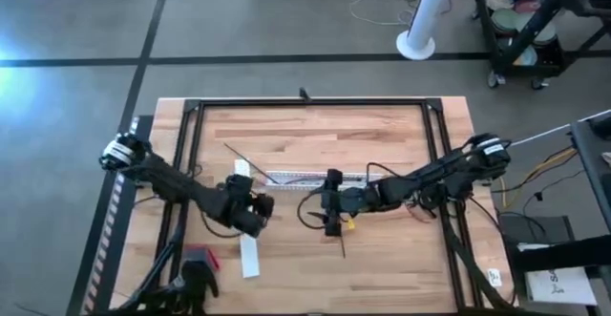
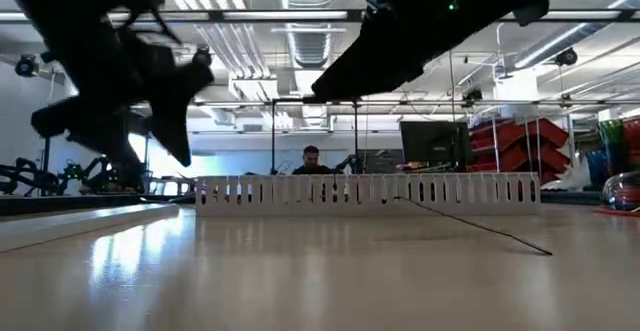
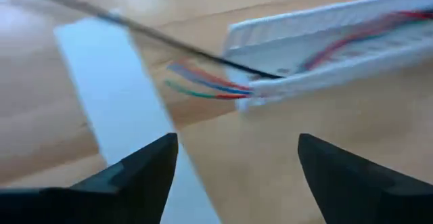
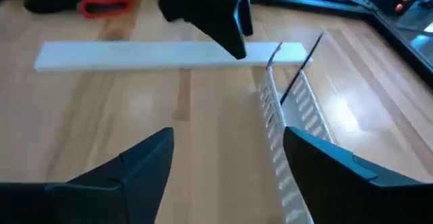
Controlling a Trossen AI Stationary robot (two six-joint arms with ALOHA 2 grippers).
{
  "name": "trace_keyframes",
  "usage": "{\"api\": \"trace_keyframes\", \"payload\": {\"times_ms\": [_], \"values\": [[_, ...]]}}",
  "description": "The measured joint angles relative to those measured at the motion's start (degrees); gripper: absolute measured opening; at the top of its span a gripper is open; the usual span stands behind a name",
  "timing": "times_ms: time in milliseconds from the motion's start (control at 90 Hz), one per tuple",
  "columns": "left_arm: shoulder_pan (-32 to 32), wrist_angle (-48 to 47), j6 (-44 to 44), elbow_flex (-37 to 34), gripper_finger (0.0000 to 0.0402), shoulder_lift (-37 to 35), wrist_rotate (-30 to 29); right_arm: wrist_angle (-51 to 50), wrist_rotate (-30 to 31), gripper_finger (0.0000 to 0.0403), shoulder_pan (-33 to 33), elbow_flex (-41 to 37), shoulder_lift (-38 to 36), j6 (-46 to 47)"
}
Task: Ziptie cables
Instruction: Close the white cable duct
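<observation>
The cables [image 3: 203,85] are thin red, blue and green wires lying inside a white slotted duct [image 1: 310,177], and their ends stick out of its left end onto the table. A thin black ziptie [image 3: 169,38] lies slanting across that end of the duct. My left gripper [image 3: 237,139] hovers open just near of the wire ends, also seen from above [image 1: 253,213]. My right gripper [image 4: 226,132] is open above the table near the duct's middle [image 1: 330,207], pointing toward the left gripper. Neither gripper touches anything.
A long white flat strip [image 1: 246,232] lies on the table from the duct's left end toward the near edge, under the left gripper. A red-and-black tool [image 1: 198,259] lies near the front left. Another thin black strip [image 2: 470,226] lies on the wood. A black frame [image 1: 305,104] borders the table.
</observation>
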Motion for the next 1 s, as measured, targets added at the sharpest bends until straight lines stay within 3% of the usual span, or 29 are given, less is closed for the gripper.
{"api": "trace_keyframes", "payload": {"times_ms": [133, 344, 678, 822, 1000], "values": [[0.47, -4.55, -10.66, 0.55, 0.029, 5.02, 5.01, -0.33, -0.29, 0.0301, 0.07, 0.66, 1.22, -1.91], [0.69, -5.41, -18.93, 0.46, 0.0291, 8.1, 8.9, -1.07, -0.49, 0.0326, 0.04, 0.84, 1.17, -2.03], [1.67, -4.61, -17.15, 0.26, 0.0276, 9.36, 9.3, -1.63, -3.09, 0.0333, 0.17, 0.82, 1.16, -0.14], [1.67, -4.31, -15.8, 0.2, 0.0216, 9.4, 9.01, -1.91, -3.07, 0.0332, 0.17, 0.82, 0.34, -0.98], [1.57, -5.74, -13.15, 0.15, 0.0091, 9.4, 9.47, -4.52, -2.99, 0.0332, 0.17, 0.82, -4.67, -2.05]]}}
